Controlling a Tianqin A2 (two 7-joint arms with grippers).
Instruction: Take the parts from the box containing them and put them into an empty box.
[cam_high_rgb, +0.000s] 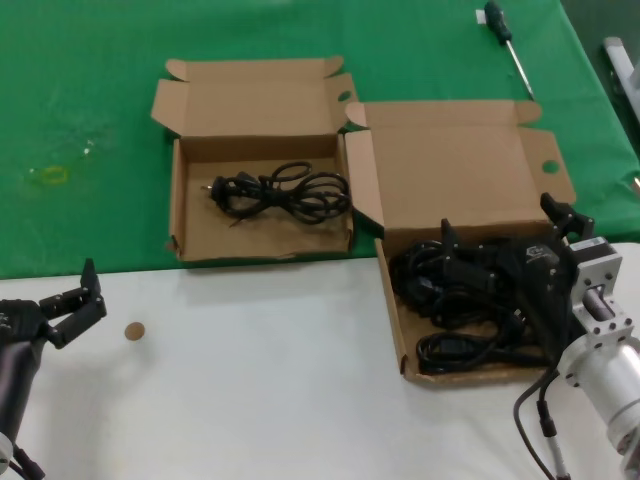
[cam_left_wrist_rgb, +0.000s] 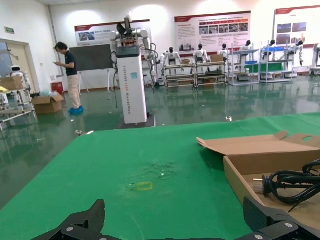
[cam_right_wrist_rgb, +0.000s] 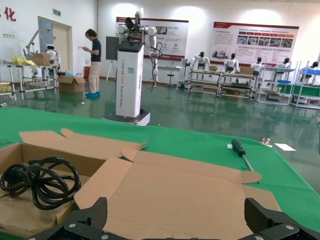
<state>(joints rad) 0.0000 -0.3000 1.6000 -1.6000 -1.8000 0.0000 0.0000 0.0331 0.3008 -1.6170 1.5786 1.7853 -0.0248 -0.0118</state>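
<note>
Glossy black looped cords (cam_high_rgb: 470, 300) fill matte cardboard box (cam_high_rgb: 392, 300).

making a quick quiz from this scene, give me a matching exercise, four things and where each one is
Things:
1. screwdriver
2. single cord bundle
3. right gripper
4. left gripper

Places:
A. over the larger box, among the piled cords
B. in the smaller box
C. over the white surface, away from both boxes
D. on the green cloth behind the boxes

Pairs: 1-D, 2-B, 3-A, 4-C
</note>
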